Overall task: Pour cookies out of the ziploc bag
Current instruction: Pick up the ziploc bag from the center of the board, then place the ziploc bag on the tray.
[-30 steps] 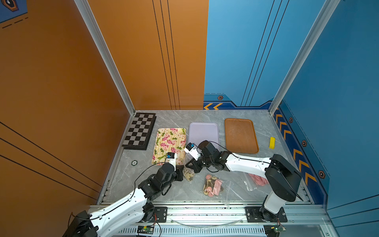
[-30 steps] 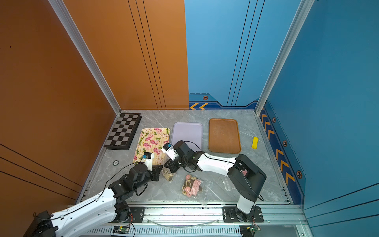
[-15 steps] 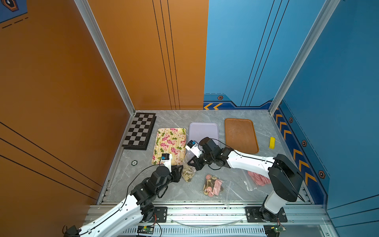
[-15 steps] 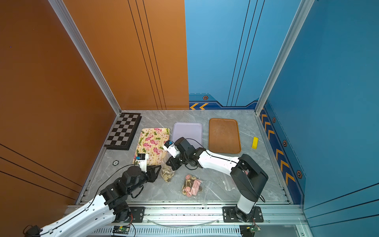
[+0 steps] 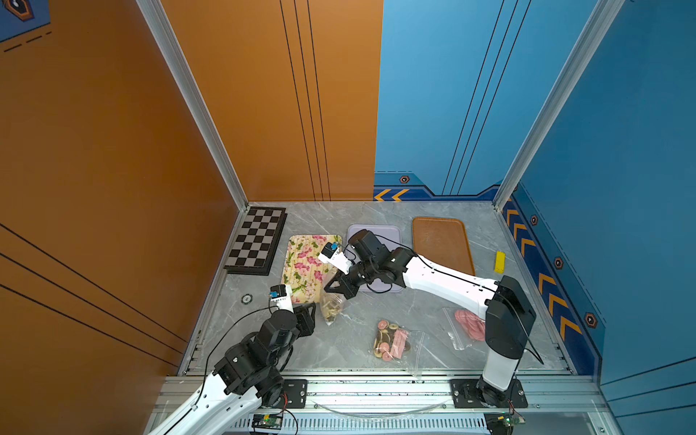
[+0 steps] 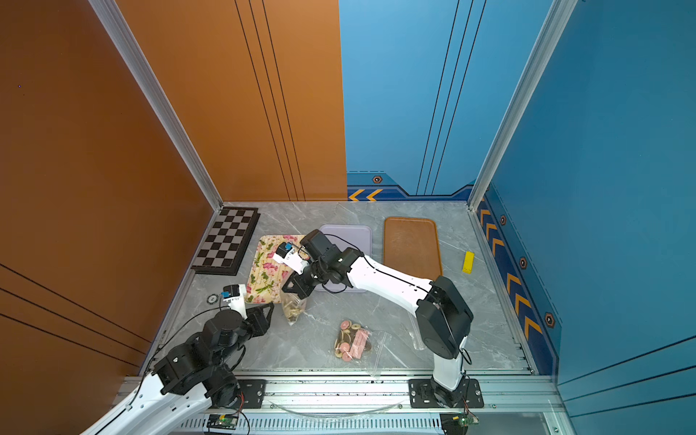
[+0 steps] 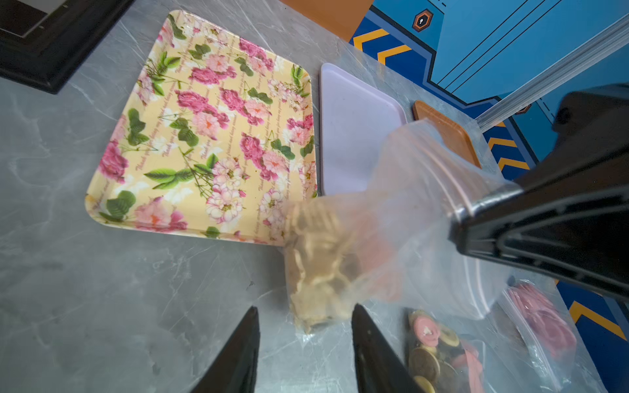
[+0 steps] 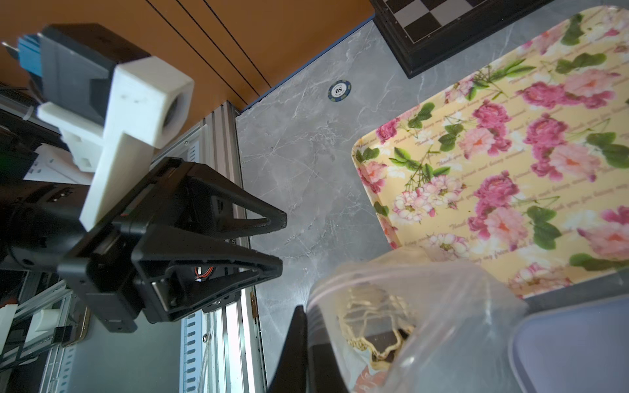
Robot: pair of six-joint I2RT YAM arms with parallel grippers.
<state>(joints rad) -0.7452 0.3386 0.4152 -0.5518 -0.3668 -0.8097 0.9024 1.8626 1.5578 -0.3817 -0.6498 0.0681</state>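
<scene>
My right gripper [image 5: 336, 289] is clenched on the zip edge of the ziploc bag [image 5: 331, 306], pinching the clear plastic flat between its jaws. The right wrist view shows the pink-lined seal right against my fingers [image 8: 292, 357]. The bag hangs down from that grip with the cookies [image 7: 316, 262], tan and dark brown, bunched in its low end. I cannot tell whether that end touches the table [image 5: 376, 312].

My left gripper [image 7: 304, 308] has its jaws released and spread, holding nothing. It sits just left of the bag with its tips aimed at the cookie end, and the top views show it apart from the plastic.

The bag is just on the near side of the near right corner of the floral tray [image 5: 303, 260]. The lilac tray [image 5: 391, 234] lies just far and right of it, partly under my right arm. Further right is the brown tray [image 5: 440, 241], then a yellow block [image 5: 499, 261] near the right wall.

At the far left lies the chessboard [image 5: 258, 241], with a poker chip [image 8: 338, 91] on the table nearer than it.

Near and right of the held bag, a second bag [image 5: 391, 341] of brown and pink rounds lies flat. A third bag [image 5: 469, 324] with pink discs lies by my right arm's base.
</scene>
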